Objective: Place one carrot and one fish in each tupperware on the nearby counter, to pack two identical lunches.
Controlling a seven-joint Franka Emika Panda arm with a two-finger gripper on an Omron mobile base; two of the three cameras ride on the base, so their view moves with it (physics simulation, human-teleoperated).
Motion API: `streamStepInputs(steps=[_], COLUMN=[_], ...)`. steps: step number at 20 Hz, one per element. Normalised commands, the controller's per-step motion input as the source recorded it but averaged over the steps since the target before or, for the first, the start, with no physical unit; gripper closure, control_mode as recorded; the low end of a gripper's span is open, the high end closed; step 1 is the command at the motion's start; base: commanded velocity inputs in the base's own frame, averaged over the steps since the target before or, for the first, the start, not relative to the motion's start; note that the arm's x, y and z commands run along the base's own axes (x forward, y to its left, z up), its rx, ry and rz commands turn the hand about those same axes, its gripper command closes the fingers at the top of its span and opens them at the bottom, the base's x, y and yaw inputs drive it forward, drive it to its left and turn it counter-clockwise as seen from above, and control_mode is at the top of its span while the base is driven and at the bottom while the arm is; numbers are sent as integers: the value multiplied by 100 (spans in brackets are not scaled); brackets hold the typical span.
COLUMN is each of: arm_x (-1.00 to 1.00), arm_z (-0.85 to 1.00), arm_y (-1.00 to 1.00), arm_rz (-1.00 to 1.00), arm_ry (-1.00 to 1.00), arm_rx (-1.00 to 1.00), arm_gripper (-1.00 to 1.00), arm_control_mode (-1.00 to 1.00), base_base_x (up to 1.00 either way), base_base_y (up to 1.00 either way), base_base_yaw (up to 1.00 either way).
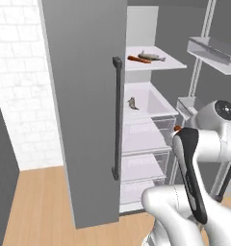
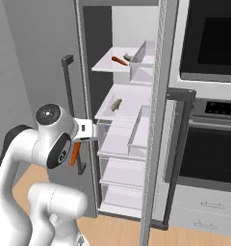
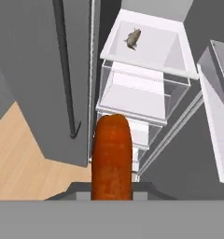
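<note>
My gripper [image 2: 77,144] is shut on an orange carrot [image 3: 112,158], which hangs in front of the open fridge, level with its clear drawers. The held carrot [image 2: 75,153] points down beside the door handle. A second carrot [image 1: 138,59] lies on the upper white shelf next to a grey fish [image 1: 152,56]. Another fish [image 1: 132,103] lies on the shelf below; it also shows at the top of the hand view, fish [image 3: 132,38]. The tupperware and the counter are out of view.
The grey fridge door [image 1: 83,110] with its dark handle [image 1: 117,115] stands shut on the left. Clear drawers [image 1: 142,139] stack under the shelves. Door racks [image 1: 213,50] jut out on the right. A black oven [image 2: 209,43] adjoins the fridge.
</note>
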Motion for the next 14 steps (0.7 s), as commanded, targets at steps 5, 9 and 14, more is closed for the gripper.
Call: streamStepInputs(steps=[5, 9, 14], arm_x=[0, 0, 0], arm_z=[0, 0, 0], arm_y=[0, 0, 0], arm_rz=[0, 0, 0], arm_ry=[0, 0, 0], arm_rx=[0, 0, 0], arm_gripper=[100, 100, 100], arm_control_mode=[100, 100, 100], base_base_x=[-72, -18, 0], base_base_y=[-82, -100, -100], base_base_yaw=[-11, -31, -33])
